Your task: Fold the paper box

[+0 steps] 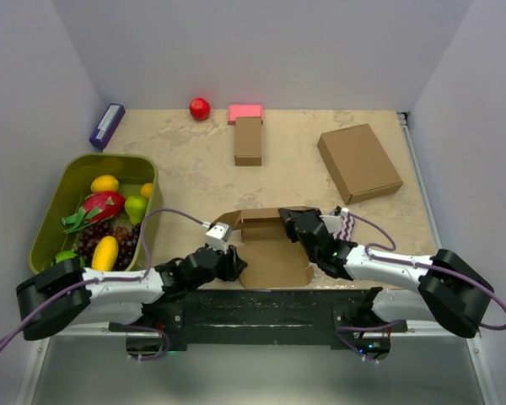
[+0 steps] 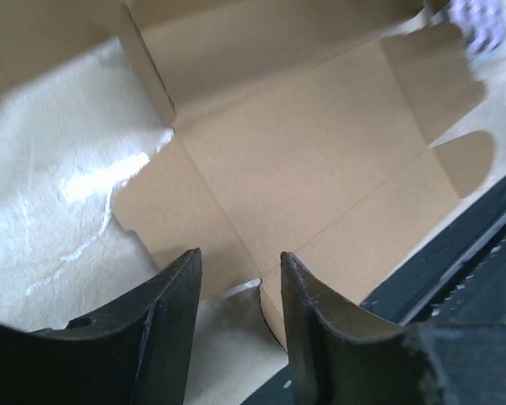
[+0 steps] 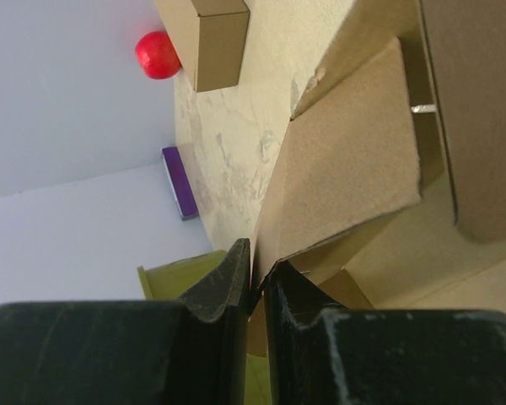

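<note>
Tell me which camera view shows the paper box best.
The top external view: nearly the whole paper box shows there, its base flat and its rear flaps raised. The left wrist view shows only inner panels and tabs close up. The right wrist view shows just one flap pinched by the right gripper.

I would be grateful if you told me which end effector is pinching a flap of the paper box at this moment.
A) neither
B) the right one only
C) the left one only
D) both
B: the right wrist view shows the right end effector closed on a flap of the paper box, while the left end effector stands open, gripping nothing.
</note>
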